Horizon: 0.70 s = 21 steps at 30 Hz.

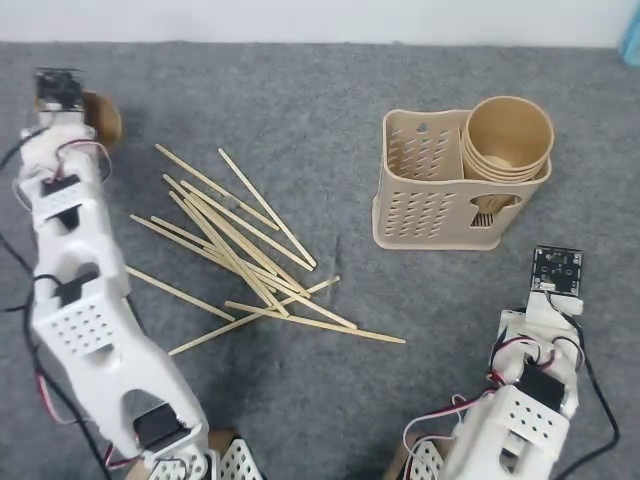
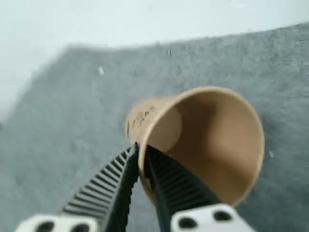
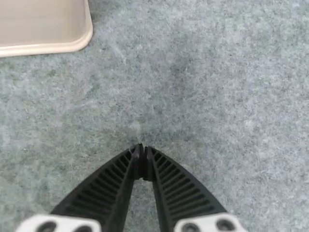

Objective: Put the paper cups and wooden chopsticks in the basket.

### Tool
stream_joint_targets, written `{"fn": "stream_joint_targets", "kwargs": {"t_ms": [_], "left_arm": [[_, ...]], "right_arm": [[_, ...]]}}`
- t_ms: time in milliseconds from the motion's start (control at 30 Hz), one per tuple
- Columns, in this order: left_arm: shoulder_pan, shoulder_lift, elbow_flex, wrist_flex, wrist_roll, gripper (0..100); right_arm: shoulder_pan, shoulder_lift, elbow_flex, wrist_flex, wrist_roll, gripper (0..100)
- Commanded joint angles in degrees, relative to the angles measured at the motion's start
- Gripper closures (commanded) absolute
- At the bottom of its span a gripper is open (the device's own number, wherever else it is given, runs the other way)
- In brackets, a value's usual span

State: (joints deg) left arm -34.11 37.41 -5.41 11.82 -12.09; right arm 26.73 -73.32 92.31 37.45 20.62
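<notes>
A brown paper cup (image 2: 203,140) lies on its side at the far left corner of the grey mat, its edge also seen past the left arm as the cup (image 1: 104,117). My left gripper (image 2: 141,153) is shut on the cup's rim. Several wooden chopsticks (image 1: 240,250) lie scattered on the mat's middle left. The beige basket (image 1: 425,190) stands at the back right with a stack of paper cups (image 1: 508,140) in its right compartment. My right gripper (image 3: 141,157) is shut on nothing, just above the mat in front of the basket (image 3: 43,24).
The left arm (image 1: 75,290) stretches along the mat's left side, beside the chopsticks. The right arm (image 1: 535,390) sits at the near right. The mat's far edge meets a white surface behind the cup.
</notes>
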Motion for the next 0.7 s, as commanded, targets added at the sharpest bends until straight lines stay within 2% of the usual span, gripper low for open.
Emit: {"fn": "stream_joint_targets", "kwargs": {"t_ms": [0,167,367,533,667], "left_arm": [[-0.18,-8.44,-5.05,14.42,12.66,99],[-0.18,-12.4,-12.35,34.2,28.57,99],[0.18,-12.57,-21.58,53.27,39.21,99],[-0.18,-12.48,-22.02,56.53,42.81,99],[-1.05,-12.92,-21.41,57.85,42.2,96]], "right_arm": [[-0.48,-1.27,-0.44,-0.92,0.97,98.9],[-0.48,-1.27,-0.44,-0.92,0.97,98.9],[-0.48,-1.27,-0.44,-0.92,0.97,98.9],[-0.4,-1.27,-0.44,-0.92,0.97,98.9],[-0.4,-1.27,-0.44,-0.92,0.97,98.9]]}}
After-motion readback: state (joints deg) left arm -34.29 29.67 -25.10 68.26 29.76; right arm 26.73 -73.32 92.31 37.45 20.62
